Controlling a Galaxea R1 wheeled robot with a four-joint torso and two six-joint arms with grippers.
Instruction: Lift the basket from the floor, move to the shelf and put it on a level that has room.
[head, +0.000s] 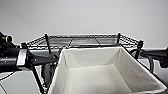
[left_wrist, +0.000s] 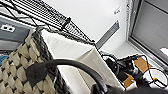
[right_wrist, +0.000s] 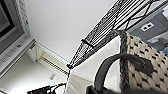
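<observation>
**Woven basket raised to the top wire tier**

Cream weave, white lining; basket (head: 105, 72) interior shows nothing but fabric. Far rim sits just beside the level (head: 82, 40) of the shelf (head: 46, 43), between both arms. No readable writing. Wrist views add the black loop handles (left_wrist: 75, 66) (right_wrist: 117, 63) and outer weave. Can't tell either gripper's finger state.

In the head view the basket (head: 100, 72) sits in front of the shelf's top level (head: 82, 40), its far rim just below that level's front edge. One arm flanks the basket on each side, and a wall (head: 82, 15) stands behind the shelf.
</observation>
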